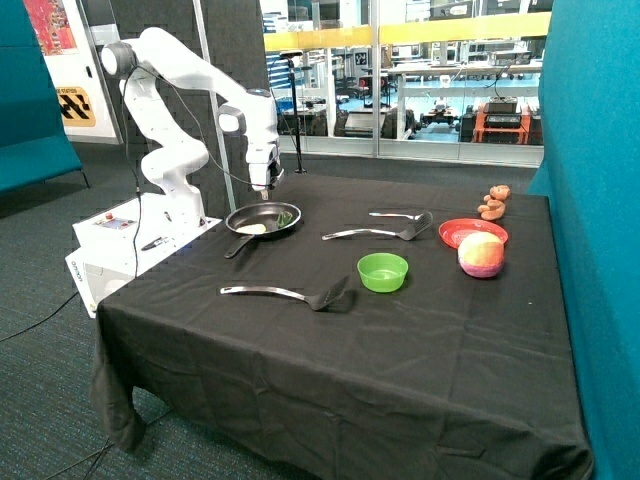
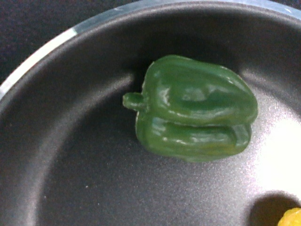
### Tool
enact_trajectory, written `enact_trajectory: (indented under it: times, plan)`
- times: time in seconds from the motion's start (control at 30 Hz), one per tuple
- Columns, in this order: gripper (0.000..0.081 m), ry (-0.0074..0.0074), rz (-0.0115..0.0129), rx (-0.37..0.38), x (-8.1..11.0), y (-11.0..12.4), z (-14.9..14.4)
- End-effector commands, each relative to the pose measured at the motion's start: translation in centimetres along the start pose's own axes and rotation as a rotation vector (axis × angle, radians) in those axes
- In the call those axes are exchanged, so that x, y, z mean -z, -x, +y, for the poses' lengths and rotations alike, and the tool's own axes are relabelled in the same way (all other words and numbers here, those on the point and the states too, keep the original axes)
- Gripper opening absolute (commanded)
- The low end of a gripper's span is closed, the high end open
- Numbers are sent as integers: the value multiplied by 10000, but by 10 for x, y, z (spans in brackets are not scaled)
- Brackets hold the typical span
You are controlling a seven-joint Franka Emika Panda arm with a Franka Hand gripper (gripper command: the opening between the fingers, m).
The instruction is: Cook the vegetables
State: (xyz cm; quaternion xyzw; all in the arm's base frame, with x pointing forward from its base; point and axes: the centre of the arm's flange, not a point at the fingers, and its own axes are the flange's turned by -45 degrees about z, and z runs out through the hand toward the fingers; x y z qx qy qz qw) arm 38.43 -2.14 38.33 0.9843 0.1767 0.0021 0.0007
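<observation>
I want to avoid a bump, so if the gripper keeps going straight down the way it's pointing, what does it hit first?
Most likely the inside of the frying pan, beside the green pepper: the gripper hangs over the pan, pointing down.

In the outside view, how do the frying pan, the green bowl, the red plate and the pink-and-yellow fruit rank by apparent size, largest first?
1. frying pan, with its handle; the pincer hangs above it.
2. red plate, widest after the pan.
3 and 4. green bowl and pink-and-yellow fruit look alike, so I will not rank them.
</observation>
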Motion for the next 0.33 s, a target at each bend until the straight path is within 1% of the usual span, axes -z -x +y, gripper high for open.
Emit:
enact_trajectory:
  times: [0.0,0.17,0.2,0.3]
  plan:
    - [548,-22,-38,52,1,-9,4]
    - [537,-22,-38,146,5,-16,5]
    - [553,-22,-38,165,6,-17,5]
    - [544,-23,-38,351,7,-22,5]
